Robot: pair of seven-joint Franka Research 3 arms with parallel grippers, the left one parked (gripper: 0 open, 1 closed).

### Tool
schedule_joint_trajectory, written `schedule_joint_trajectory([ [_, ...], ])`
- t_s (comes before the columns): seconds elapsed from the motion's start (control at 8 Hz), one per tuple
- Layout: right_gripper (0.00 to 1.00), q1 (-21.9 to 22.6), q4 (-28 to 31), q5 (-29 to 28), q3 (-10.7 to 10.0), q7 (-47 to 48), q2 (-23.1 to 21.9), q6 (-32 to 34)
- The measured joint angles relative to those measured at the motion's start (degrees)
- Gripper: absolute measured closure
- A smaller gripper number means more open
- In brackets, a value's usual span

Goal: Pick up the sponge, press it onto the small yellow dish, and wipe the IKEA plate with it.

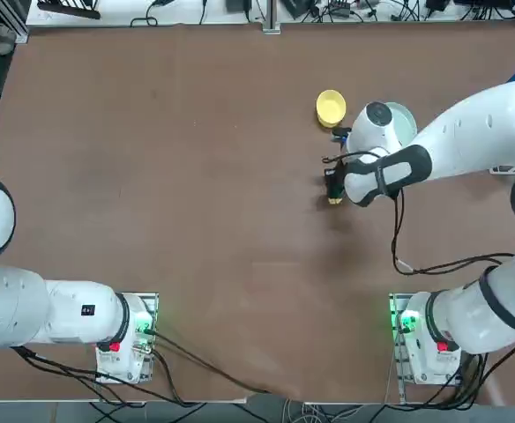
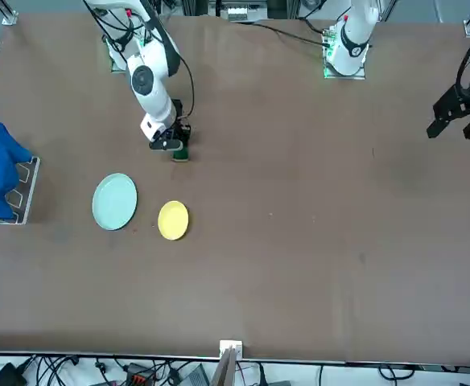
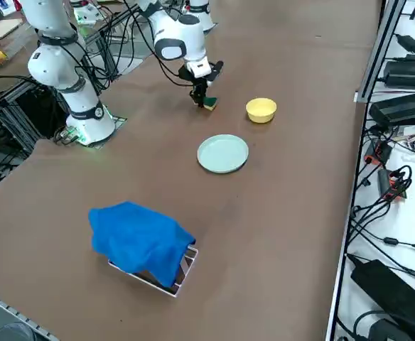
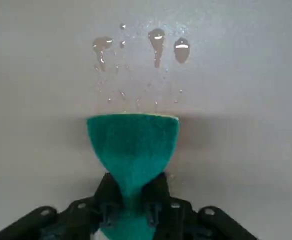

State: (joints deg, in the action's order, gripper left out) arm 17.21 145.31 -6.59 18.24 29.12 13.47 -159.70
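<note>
Wrist view shows the right gripper (image 4: 132,200) pinching the sponge (image 4: 132,147) hard at its near end: the two fingers (image 4: 108,192) squeeze the green pad into a narrow waist, and the far end flares out wide above the table (image 4: 246,75). A few drops of liquid (image 4: 156,42) glisten on the brown surface just past the sponge's far edge.

From overhead, the gripper (image 1: 333,187) points down at the table on the robot's right half, with the sponge (image 1: 334,196) under it, a sliver of yellow foam showing at the lower end. Whether the sponge rests on the table or hangs just clear of it is hard to say from any view. The dish (image 1: 331,107) sits further from the robot's base, apart from the gripper. The plate (image 1: 402,122) lies just beside the dish on its right, mostly hidden by the arm's wrist.

The front view has the plate (image 2: 114,201) and dish (image 2: 173,219) side by side, not touching, both empty, with the sponge (image 2: 181,153) nearer the robot than either. In the side view a blue cloth (image 3: 140,241) is draped over a small metal stand (image 3: 182,273) on the robot's right side of the table, well apart from the plate (image 3: 222,153).
</note>
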Motion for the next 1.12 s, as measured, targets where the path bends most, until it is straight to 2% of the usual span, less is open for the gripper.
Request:
schedule_joint_trajectory([
  [0.38, 0.13, -0.03, -0.06, 0.0, -0.09, 0.01, 0.38, -0.81],
  [0.5, 0.01, -0.07, -0.32, 0.0, -0.1, 0.01, 0.33, -1.03],
  [0.88, 0.0, -1.04, -2.17, 0.0, -0.29, 0.01, -1.97, -0.96],
  [1.0, 0.0, -2.05, -3.69, 0.0, -0.33, 0.01, -3.82, 1.42],
  [1.12, 0.0, -3.41, -6.81, 0.01, -0.38, -0.02, -5.82, 7.2],
])
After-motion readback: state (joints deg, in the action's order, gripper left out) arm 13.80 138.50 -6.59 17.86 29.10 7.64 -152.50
